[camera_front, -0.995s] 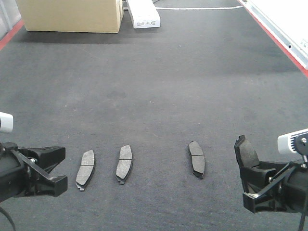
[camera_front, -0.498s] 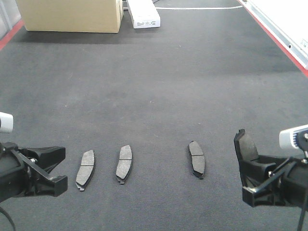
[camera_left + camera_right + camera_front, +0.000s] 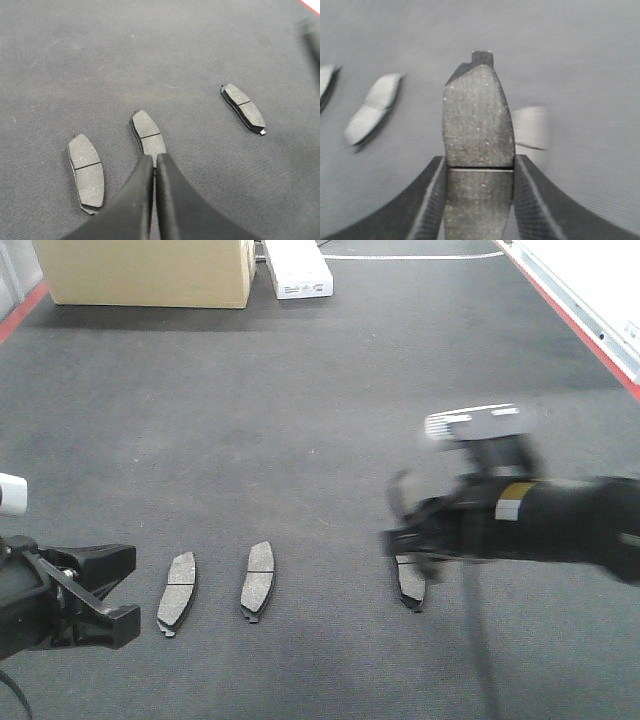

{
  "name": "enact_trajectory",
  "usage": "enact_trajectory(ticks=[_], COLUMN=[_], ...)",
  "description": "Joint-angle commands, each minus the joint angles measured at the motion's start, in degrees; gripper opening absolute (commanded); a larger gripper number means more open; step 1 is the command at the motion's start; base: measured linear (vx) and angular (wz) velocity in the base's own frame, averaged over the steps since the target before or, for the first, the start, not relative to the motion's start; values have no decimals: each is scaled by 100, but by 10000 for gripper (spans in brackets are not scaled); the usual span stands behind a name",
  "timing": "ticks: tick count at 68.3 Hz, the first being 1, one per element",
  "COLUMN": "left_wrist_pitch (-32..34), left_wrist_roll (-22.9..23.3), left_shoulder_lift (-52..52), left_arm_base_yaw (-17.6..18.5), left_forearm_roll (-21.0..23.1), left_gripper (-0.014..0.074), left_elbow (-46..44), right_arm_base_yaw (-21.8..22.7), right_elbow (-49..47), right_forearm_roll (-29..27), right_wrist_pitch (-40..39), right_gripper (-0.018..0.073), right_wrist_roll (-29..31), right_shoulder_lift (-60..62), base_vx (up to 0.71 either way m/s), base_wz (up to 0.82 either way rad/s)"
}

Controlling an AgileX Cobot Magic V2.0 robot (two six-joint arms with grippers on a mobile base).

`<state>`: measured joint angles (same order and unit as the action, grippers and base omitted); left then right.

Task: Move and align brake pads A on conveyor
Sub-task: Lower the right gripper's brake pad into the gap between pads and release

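Three brake pads A lie in a loose row on the charcoal conveyor (image 3: 320,390): left pad (image 3: 178,592), middle pad (image 3: 258,580), right pad (image 3: 410,585). The left wrist view shows the same three, left pad (image 3: 86,170), middle pad (image 3: 147,132) and right pad (image 3: 243,107). My left gripper (image 3: 154,159) is shut and empty, its tips over the middle pad's near end. My right gripper (image 3: 479,165) is shut on a fourth pad (image 3: 477,120), held upright. From the front, the right gripper (image 3: 400,530) is motion-blurred above the right pad.
A cardboard box (image 3: 150,270) and a white box (image 3: 298,270) stand at the belt's far end. Red edge strips run along the left side (image 3: 20,310) and the right side (image 3: 590,330).
My right arm has swung quickly from the lower right toward the middle, carrying its pad, and now hangs over the right pad. The left arm and the lying pads have not moved.
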<state>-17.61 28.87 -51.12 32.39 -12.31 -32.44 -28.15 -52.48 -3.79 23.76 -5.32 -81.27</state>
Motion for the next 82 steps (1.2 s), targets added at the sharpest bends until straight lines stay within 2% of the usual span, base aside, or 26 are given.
enact_trajectory(ticks=[1,14,32,53,64,82], left_wrist_pitch=[342,342,342,342,342,342], left_wrist_roll=[19,19,19,19,19,19], left_shoulder_lift=[54,54,54,54,54,54], left_arm_base_yaw=[21,21,21,21,21,21], left_forearm_roll=[-25,-25,-25,-25,-25,-25], left_gripper=[-6,-6,-6,-6,-6,-6], left_elbow=[-155,-155,-155,-155,-155,-155], right_arm_base_yaw=[-368,-565,-549,-549,-549,-549], right_elbow=[-591,-1441,-2337,-2377,-2377,-2377], right_forearm_roll=[-204,-328,-240,514,783,814], right_wrist_pitch=[-248,5,470,508,513,617], right_gripper=[18,32,45,52,58,75], right_wrist_roll=[-192,-1218,-1519,-2532,-2724,-2863], right_shoulder_lift=[-407,-1560,-2510,-2853,-2908,-2972], base_vx=[0,0,0,0,0,0], base_wz=[0,0,0,0,0,0])
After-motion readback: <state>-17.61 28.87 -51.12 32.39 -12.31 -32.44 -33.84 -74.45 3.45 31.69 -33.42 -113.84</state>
